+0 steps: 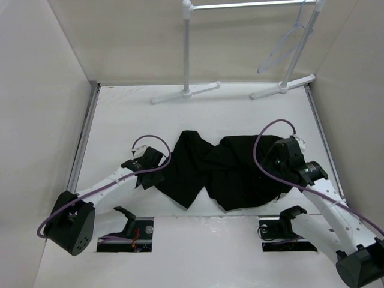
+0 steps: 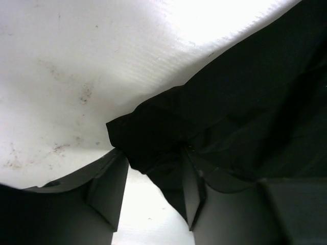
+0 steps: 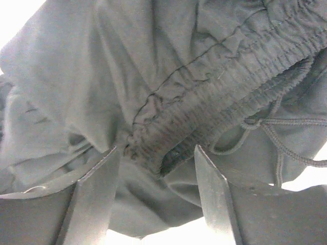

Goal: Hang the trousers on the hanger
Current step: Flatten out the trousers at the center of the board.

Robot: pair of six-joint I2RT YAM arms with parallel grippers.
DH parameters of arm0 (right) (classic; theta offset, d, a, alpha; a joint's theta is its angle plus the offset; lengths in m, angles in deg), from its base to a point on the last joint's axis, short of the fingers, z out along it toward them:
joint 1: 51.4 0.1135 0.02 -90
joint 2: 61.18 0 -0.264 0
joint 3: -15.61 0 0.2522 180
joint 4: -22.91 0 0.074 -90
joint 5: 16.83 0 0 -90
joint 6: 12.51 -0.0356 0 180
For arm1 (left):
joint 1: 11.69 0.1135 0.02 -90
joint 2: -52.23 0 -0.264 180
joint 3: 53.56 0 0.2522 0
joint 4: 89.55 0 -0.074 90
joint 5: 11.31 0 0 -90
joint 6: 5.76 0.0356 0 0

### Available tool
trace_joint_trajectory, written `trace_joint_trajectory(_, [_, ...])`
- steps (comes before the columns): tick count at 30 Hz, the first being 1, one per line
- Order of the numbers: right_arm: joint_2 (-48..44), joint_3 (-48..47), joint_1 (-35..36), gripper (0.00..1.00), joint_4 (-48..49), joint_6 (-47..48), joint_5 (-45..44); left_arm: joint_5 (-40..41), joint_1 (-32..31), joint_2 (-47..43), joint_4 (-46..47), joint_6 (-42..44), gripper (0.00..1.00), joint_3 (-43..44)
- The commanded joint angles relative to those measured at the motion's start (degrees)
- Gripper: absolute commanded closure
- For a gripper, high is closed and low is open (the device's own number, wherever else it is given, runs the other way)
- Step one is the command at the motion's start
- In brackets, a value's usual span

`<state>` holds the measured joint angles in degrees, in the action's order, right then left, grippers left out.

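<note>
The black trousers (image 1: 222,171) lie crumpled on the white table (image 1: 120,120) between my two arms. My left gripper (image 1: 157,167) is at their left edge. In the left wrist view it (image 2: 153,171) is open, with a corner of the trousers (image 2: 153,138) lying between the fingertips. My right gripper (image 1: 271,168) is low over their right side. In the right wrist view it (image 3: 156,155) is open, its jaws astride the elastic waistband (image 3: 204,97), with the drawstring (image 3: 276,132) to the right. The pale hanger (image 1: 282,48) hangs from the rack's bar at the back right.
A white clothes rack (image 1: 187,54) stands at the back, its feet (image 1: 185,93) on the table. Light walls close in the table on the left, right and back. Two dark cutouts (image 1: 129,234) (image 1: 282,231) lie in the near edge by the arm bases.
</note>
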<state>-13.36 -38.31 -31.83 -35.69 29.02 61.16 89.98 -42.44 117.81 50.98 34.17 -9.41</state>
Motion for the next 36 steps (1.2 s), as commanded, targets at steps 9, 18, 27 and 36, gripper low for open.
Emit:
trace_joint_trajectory(9, [4.8, 0.4, -2.4, 0.89, 17.7, 1.4, 7.6, 4.5, 3.4, -1.1, 2.2, -1.5, 0.90, 2.0])
trace_joint_trajectory(18, [-8.7, -25.8, -1.4, 0.94, 3.6, 6.2, 0.0, 13.2, 17.1, -15.1, -4.2, 5.8, 0.94, 28.4])
trace_joint_trajectory(27, [-14.8, -49.3, -1.2, 0.93, -1.7, 8.8, -0.6, 17.6, 39.5, -20.9, -3.5, 13.3, 0.94, 44.2])
trace_joint_trajectory(36, [-7.2, -35.3, -5.9, 0.92, 9.6, 10.1, -8.7, 29.7, 38.5, -13.0, 1.0, 21.0, 0.93, 41.2])
